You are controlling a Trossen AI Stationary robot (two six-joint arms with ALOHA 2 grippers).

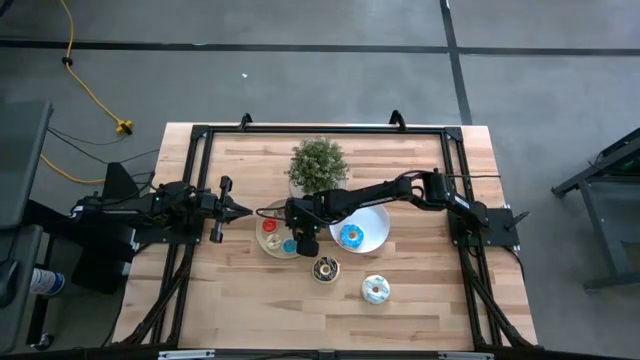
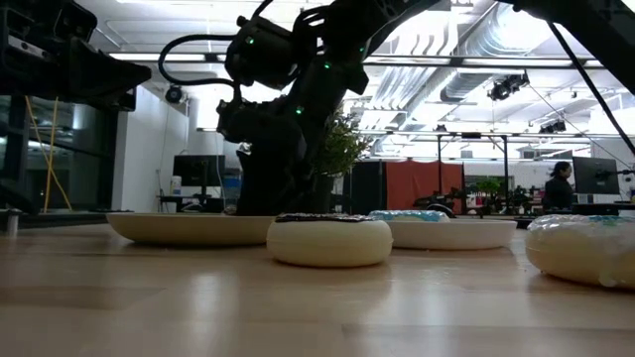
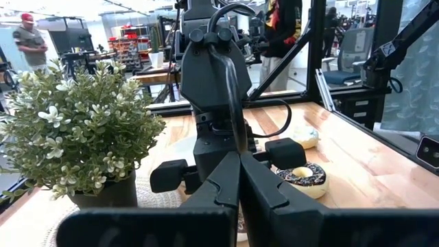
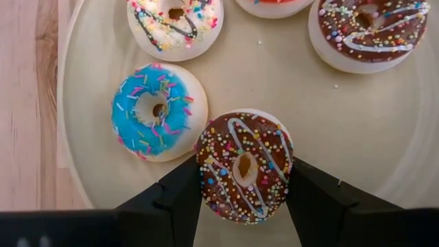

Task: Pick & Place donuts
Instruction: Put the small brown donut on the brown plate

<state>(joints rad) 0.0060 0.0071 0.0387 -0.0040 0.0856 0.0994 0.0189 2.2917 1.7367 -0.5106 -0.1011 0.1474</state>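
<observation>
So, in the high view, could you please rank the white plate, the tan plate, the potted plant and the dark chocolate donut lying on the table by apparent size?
1. White plate and potted plant: look about alike; the right arm hides part of the plate.
2. Tan plate, also partly hidden, so unsure.
3. Dark chocolate donut: clearly smallest.

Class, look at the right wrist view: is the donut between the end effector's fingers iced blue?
No: the right end effector grips a chocolate-iced donut; the blue donut lies beside it.
</observation>
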